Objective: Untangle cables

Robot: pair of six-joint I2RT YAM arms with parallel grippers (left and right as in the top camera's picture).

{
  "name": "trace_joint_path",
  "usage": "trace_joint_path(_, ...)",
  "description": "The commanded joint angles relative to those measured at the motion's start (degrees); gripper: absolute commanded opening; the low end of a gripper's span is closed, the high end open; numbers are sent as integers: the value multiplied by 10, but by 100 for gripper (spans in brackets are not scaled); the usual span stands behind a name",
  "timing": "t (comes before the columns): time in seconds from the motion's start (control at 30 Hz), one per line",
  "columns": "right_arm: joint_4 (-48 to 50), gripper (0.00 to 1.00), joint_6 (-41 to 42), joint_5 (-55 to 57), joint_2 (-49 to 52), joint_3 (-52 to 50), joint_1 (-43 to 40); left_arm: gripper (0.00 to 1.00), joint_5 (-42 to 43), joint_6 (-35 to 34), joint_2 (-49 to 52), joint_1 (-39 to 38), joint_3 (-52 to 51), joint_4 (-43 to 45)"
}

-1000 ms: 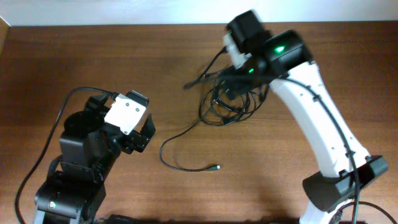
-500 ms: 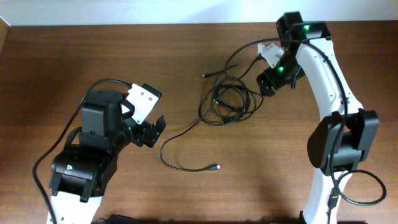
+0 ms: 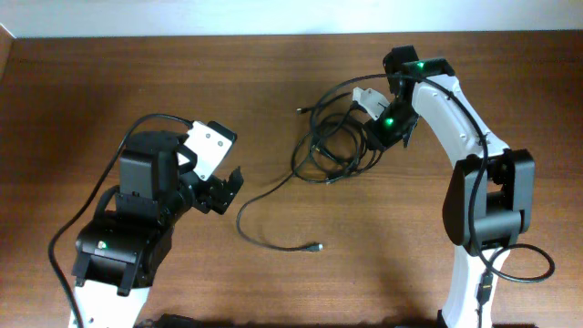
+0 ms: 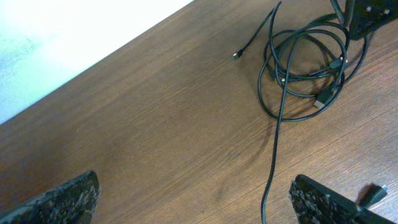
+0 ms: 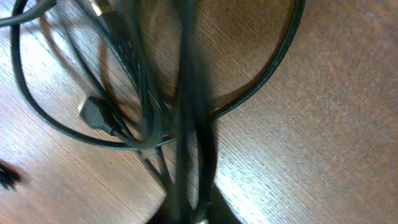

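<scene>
While cables (image 3: pixel 321 146) sprawl (loosely), left tool (image 3: pixel 225 192) stands apart.

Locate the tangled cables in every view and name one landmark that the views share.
Overhead: the cables lie right of centre in the upper half.
Left wrist: the cables sit in the upper right corner.
Right wrist: the cables are seen close up, blurred, and fill most of the frame.
Shared landmark: the brown wooden table beneath them.

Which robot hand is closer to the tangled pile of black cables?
Right. The right gripper is at the right edge of the cables, over the loops. The left gripper sits well off to their left, touching none.
</scene>
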Motion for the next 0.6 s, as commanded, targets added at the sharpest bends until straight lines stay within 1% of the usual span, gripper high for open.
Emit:
trace_joint_path(0.0,-20,4,26,-39,-3,-2,4,99,8,-10,1,2,6,1)
trace_joint_path(0.1,-25,4,30,-69,-14,-1,4,99,8,-10,1,2,6,1)
trace_joint_path(0.13,-26,13,30,-69,-18,-1,4,99,8,-10,1,2,6,1)
trace_joint_path(0.2,-25,35,30,-68,-18,-1,4,99,8,-10,1,2,6,1)
trace_joint_path(0.23,-24,38,30,-67,-18,-1,4,99,8,-10,1,2,6,1)
trace_joint_path(0.27,-24,37,30,-64,-18,-1,4,99,8,-10,1,2,6,1)
trace_joint_path(0.3,-24,22,30,-53,-18,-1,4,99,8,-10,1,2,6,1)
trace_joint_path(0.33,-24,20,30,-34,-18,-1,4,99,8,-10,1,2,6,1)
trace_joint_path(0.37,-24,20,43,28,-19,-1,3,99,8,-10,1,2,6,1)
trace_joint_path(0.4,-32,18,45,55,-19,3,2,99,8,-10,1,2,6,1)
trace_joint_path(0.47,-33,19,45,54,-19,13,3,99,8,-10,1,2,6,2)
trace_joint_path(0.57,-46,22,45,54,-19,39,3,99,8,-10,1,2,6,2)
